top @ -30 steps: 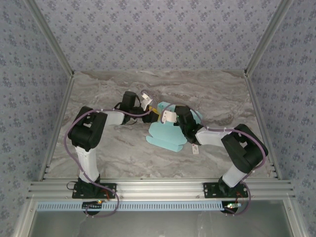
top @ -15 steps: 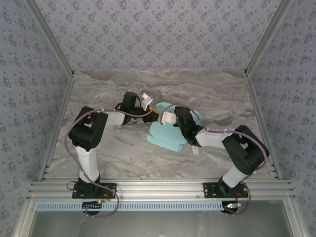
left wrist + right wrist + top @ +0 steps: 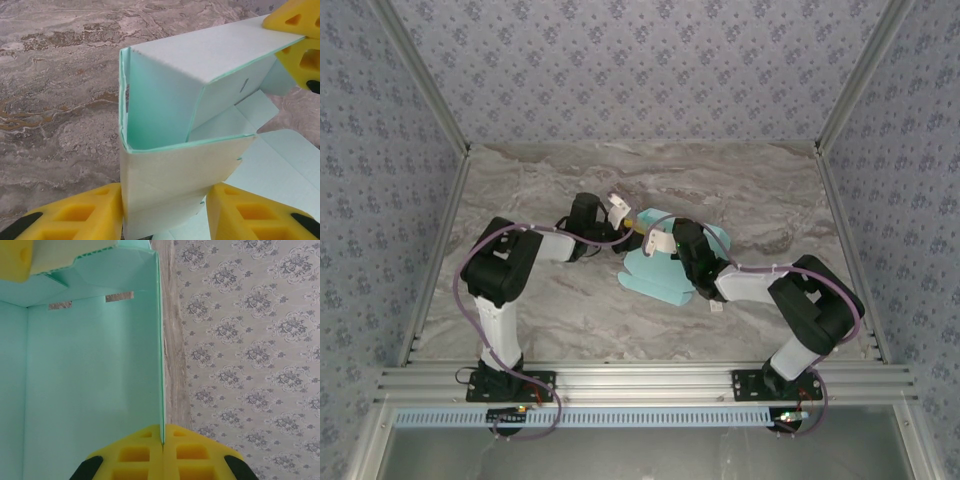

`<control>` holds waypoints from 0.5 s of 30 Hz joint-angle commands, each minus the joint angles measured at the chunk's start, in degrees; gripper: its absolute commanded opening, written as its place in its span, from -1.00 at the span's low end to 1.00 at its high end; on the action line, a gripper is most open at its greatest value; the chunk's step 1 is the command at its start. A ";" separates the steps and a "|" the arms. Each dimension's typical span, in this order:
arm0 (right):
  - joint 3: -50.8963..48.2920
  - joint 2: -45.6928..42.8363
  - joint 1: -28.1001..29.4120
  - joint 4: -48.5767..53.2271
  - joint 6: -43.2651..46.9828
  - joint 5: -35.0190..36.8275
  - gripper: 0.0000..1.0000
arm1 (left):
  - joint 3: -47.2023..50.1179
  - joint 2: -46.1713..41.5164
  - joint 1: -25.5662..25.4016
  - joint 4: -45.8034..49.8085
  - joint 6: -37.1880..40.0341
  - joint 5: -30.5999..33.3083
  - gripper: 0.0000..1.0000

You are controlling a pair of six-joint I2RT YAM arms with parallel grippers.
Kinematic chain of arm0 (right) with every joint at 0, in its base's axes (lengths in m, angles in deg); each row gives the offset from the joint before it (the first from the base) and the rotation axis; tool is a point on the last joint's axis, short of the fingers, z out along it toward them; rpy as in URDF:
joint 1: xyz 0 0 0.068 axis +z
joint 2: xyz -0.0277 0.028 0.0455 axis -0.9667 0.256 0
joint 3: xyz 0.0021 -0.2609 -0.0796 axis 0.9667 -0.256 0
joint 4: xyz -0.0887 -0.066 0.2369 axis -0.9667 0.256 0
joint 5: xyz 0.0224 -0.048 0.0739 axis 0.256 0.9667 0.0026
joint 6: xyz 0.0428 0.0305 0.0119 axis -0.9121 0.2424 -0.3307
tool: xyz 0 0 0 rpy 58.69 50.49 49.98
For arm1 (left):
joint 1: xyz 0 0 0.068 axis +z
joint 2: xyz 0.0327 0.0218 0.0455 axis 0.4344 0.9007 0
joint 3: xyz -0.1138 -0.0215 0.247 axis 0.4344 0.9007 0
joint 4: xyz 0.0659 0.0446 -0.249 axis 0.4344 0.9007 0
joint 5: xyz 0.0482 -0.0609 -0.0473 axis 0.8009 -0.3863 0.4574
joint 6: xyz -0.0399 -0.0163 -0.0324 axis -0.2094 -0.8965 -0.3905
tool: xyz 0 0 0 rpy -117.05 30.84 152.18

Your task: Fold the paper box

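Our left claw (image 3: 165, 212) has closed in around a paper box (image 3: 165, 100) wall, maybe gripping it, and our right claw (image 3: 163, 442) pinches another, so sides stand.

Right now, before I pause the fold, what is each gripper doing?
Left gripper: closed on the folded corner of the box.
Right gripper: closed on the edge of a box wall.
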 commanded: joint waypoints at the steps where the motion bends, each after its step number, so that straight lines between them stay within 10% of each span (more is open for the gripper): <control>1: -0.50 -0.49 0.87 -0.20 -0.29 -2.20 -0.89 | 1.32 -0.32 -1.26 -1.27 -0.23 -1.63 -0.11; 15: 0.12 -0.20 0.64 0.45 -0.39 -2.34 -0.90 | 0.57 -1.98 -0.40 3.26 0.02 -9.72 0.02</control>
